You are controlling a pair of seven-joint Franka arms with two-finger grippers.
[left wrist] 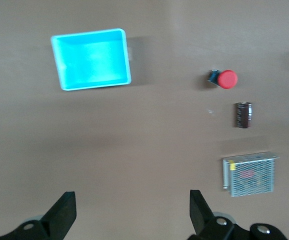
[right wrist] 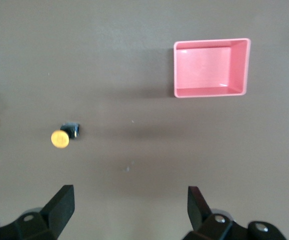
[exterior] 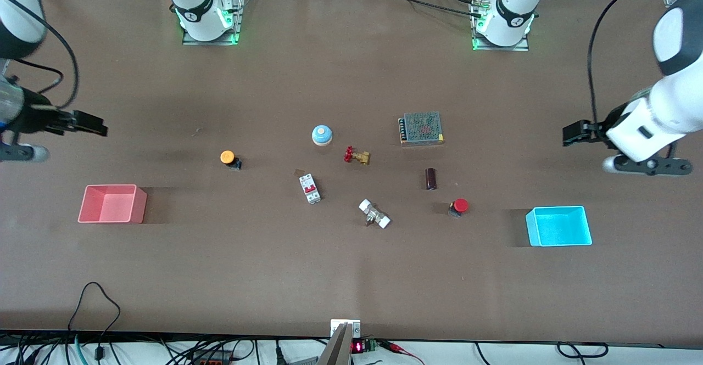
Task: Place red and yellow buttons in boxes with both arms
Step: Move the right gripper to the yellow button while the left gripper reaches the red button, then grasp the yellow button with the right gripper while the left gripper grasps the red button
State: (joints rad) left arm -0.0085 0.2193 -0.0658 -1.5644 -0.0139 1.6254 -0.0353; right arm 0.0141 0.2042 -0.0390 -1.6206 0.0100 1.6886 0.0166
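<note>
The red button (exterior: 459,206) lies on the table between the table's middle and the cyan box (exterior: 559,225); both show in the left wrist view, the button (left wrist: 226,79) and the box (left wrist: 91,58). The orange-yellow button (exterior: 229,158) lies farther from the front camera than the pink-red box (exterior: 111,203); the right wrist view shows the button (right wrist: 62,137) and the box (right wrist: 211,67). My left gripper (exterior: 571,133) is open and empty, raised at the left arm's end of the table. My right gripper (exterior: 90,124) is open and empty, raised at the right arm's end.
Near the middle lie a blue dome on a beige base (exterior: 322,134), a brass valve with a red handwheel (exterior: 356,156), a white and red breaker (exterior: 310,188), a white-ended fitting (exterior: 374,214), a dark cylinder (exterior: 431,178) and a metal mesh box (exterior: 420,128).
</note>
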